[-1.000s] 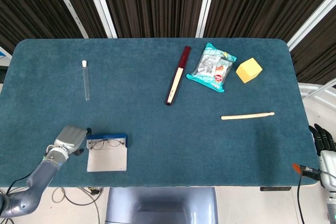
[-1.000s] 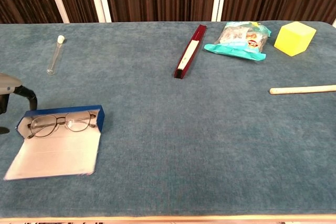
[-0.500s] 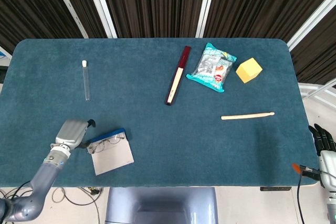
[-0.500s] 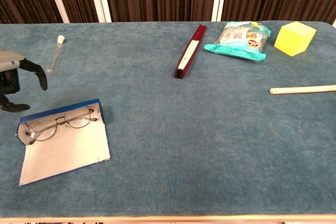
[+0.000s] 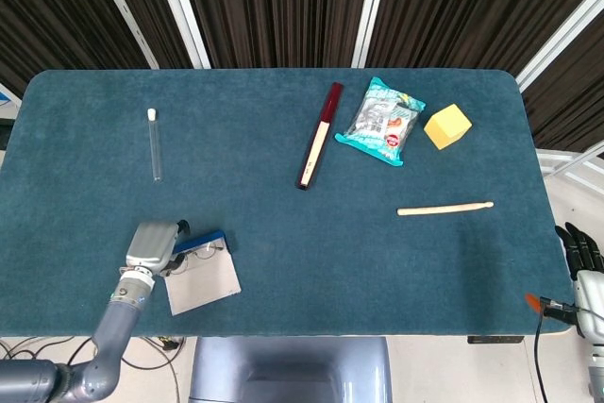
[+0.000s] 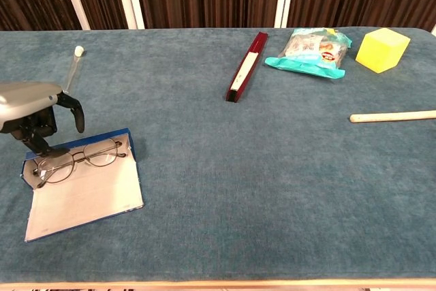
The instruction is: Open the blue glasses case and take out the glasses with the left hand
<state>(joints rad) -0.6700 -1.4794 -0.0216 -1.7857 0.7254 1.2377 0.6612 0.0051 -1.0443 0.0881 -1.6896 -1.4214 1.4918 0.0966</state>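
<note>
Left hand: your left hand (image 6: 34, 110) hovers over the case's left end, fingers spread, gripping nothing.
Glasses: the glasses (image 6: 75, 160) lie inside the open blue glasses case (image 6: 85, 192) near the table's (image 6: 272, 189) front-left edge.
Right hand: your right hand (image 5: 585, 266) hangs beyond the table's right edge; its fingers' state can't be told.
Writing: the snack packet (image 6: 310, 51) carries print too small to read.

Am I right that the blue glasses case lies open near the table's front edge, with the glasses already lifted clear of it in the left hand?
Not quite. The blue glasses case does lie open near the front edge, but the glasses lie in it, not lifted clear. The chest view shows the left hand above their left end, fingers reaching down; a grip cannot be confirmed.
</note>
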